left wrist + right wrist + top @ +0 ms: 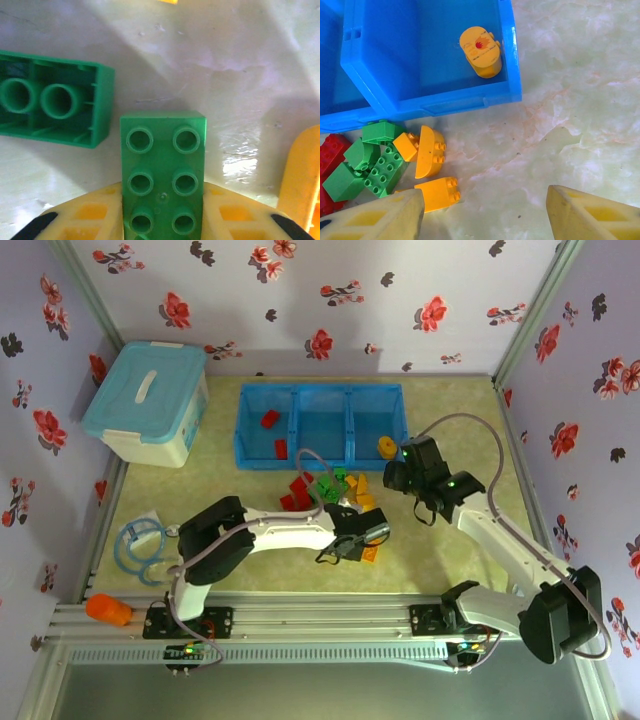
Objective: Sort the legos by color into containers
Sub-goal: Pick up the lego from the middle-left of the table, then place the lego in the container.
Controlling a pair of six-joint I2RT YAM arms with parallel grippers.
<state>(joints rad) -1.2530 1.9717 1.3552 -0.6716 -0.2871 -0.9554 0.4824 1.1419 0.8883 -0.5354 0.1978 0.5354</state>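
Observation:
My left gripper (162, 212) is shut on a green lego (162, 160), studs facing the camera, just above the table. Another green lego (50, 105) lies upside down to its left. In the top view the left gripper (352, 540) sits at the near edge of the lego pile (330, 490). My right gripper (485, 200) hangs open and empty over bare table, in front of the containers (515, 75). A yellow lego (437, 194) lies by its left finger, with more yellow (431, 152), green (382, 170) and red (332, 150) ones beyond. A round yellow lego (481, 51) lies in the right compartment. Two red legos (270, 419) lie in the left compartment.
A pale blue lidded tub (147, 403) stands at the back left. A coil of blue tubing (140, 540) and an orange object (108, 610) lie near the left front. Flowered walls close in the table on three sides.

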